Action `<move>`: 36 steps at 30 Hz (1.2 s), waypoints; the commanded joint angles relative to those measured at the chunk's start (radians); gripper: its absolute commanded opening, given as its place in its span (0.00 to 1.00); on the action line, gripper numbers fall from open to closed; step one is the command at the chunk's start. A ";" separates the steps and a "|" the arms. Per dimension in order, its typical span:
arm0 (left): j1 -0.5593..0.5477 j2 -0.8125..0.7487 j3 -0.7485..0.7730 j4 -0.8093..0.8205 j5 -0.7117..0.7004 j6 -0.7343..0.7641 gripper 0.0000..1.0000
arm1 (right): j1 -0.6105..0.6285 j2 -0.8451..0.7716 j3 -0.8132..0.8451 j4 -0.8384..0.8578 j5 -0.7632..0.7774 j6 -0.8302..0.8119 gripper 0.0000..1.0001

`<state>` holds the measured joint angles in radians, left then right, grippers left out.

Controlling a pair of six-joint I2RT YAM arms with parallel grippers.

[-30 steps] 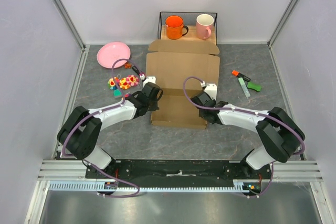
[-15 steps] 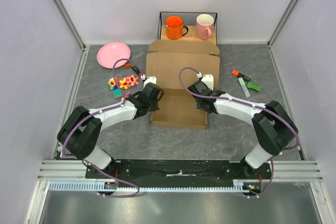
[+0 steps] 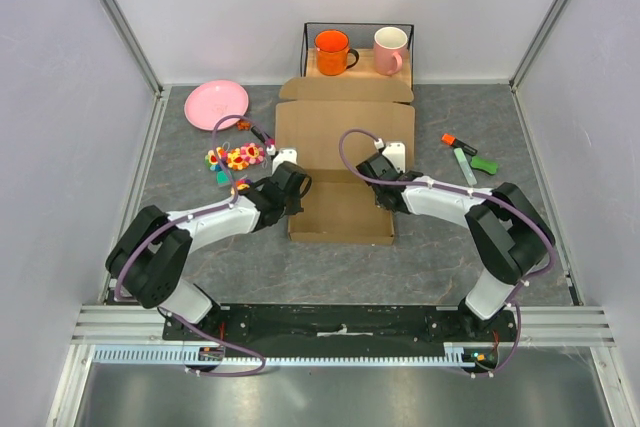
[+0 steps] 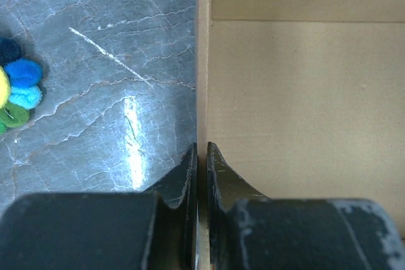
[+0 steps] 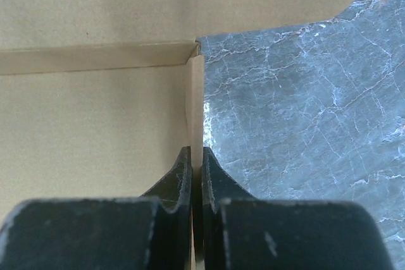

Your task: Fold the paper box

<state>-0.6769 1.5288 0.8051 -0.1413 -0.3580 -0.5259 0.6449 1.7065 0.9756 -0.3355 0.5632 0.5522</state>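
Pinching is seen on both raised walls of the paper box (image 3: 340, 142): left wall clamped by closed left fingers (image 4: 188, 172), right wall by closed right fingers (image 5: 183, 175).

Top camera is looking steeply down from above and behind the arm bases (image 3: 190, 303) over the whole worktop (image 3: 480, 107); both wrist cameras are peering forward at very close range past the left fingers (image 4: 221, 178) and right fingers (image 5: 180, 181), all three sharing the paper box (image 3: 310, 137) side walls.
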 commanded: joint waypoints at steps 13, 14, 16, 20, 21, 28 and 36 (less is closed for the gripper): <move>-0.030 -0.067 -0.044 0.035 -0.055 -0.063 0.02 | -0.011 -0.102 -0.048 -0.106 -0.055 0.063 0.48; -0.032 -0.071 -0.044 0.034 -0.055 -0.066 0.02 | -0.010 -0.116 -0.049 -0.109 -0.063 0.061 0.48; -0.030 -0.075 -0.043 0.031 -0.056 -0.072 0.02 | -0.011 -0.123 -0.055 -0.120 -0.084 0.060 0.48; -0.030 -0.082 -0.046 0.028 -0.062 -0.082 0.02 | -0.008 -0.127 -0.107 -0.120 -0.124 0.054 0.42; -0.030 -0.085 -0.046 0.026 -0.065 -0.083 0.02 | -0.008 -0.127 -0.121 -0.111 -0.131 0.054 0.39; -0.033 -0.101 -0.047 0.023 -0.068 -0.103 0.02 | -0.008 -0.117 -0.212 -0.071 -0.192 0.060 0.00; -0.033 -0.113 -0.018 -0.029 -0.045 -0.115 0.15 | -0.010 -0.209 -0.184 -0.077 -0.187 0.055 0.24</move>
<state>-0.7151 1.4582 0.7570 -0.1505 -0.3717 -0.5877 0.6373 1.5356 0.7769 -0.3328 0.3840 0.6197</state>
